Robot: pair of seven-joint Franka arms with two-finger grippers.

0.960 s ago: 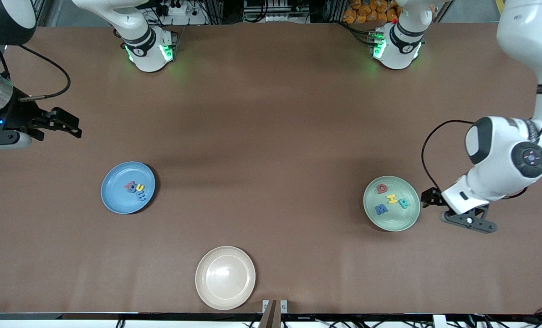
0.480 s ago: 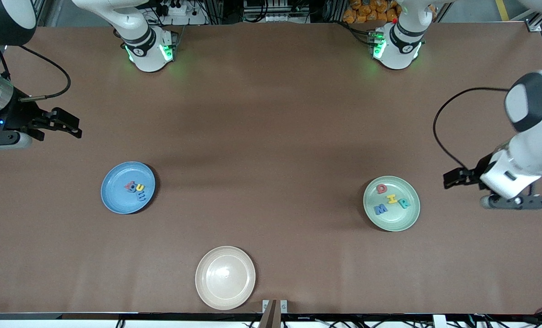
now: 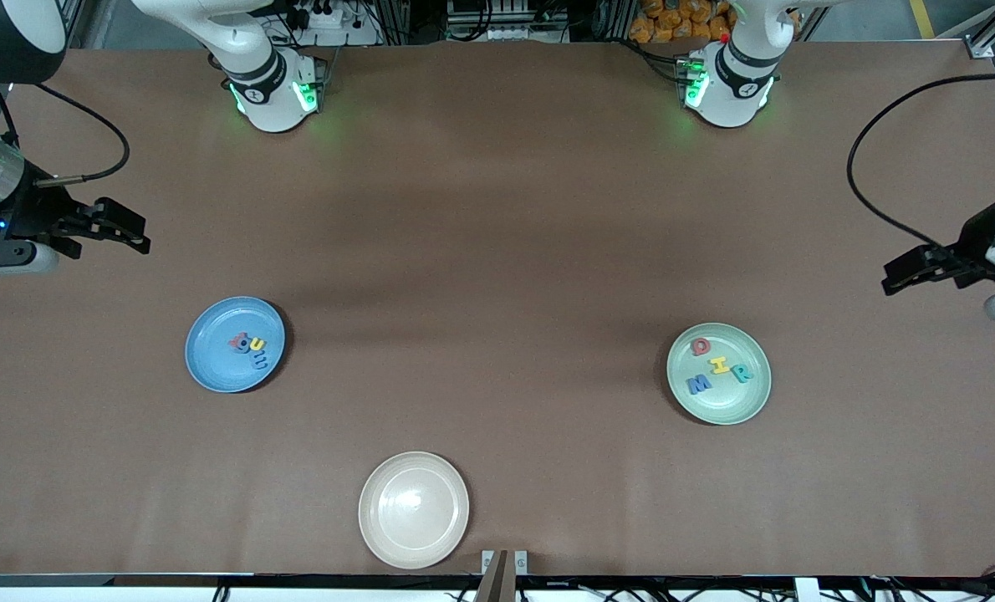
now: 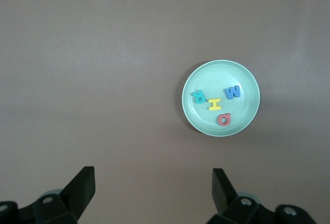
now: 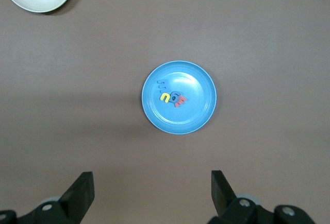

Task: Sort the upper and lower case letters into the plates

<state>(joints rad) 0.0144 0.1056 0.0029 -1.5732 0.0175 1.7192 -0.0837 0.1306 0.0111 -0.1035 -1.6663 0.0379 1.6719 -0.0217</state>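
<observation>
Since all eight letters lie in plates, the sort is judged done, and no letter is seen on the bare bench [image 3: 497, 251]. Clock directions are read on the front view, twelve o'clock being toward the bases.

The capitals M [image 3: 699, 384], Q [image 3: 701, 346], H [image 3: 719, 365] and R [image 3: 742, 373] are spread flat, close together, in the mint plate [image 3: 727, 410], which is set at four o'clock from the bench's middle. The small letters [image 3: 248, 344] are bunched, touching or overlapping, in the blue plate [image 3: 213, 372] at eight o'clock. A cream plate [image 3: 414, 510] at six o'clock is empty.

The left tool [image 3: 903, 274] is held over bare bench at the three o'clock edge, its jaws spread wide and nothing held. The right tool [image 3: 134, 232] is held over bare bench at the nine o'clock edge, likewise wide and empty.

The relation that matters is judged to be this: the mint plate lies at about eight o'clock from the left tool, and the blue plate between four and five o'clock from the right tool, each well apart from its tool. The left arm is nearer the capitals, the right arm nearer the small letters. No further pick is judged to be needed; should a check be wanted, each plate is seen whole from its own arm's wrist.
</observation>
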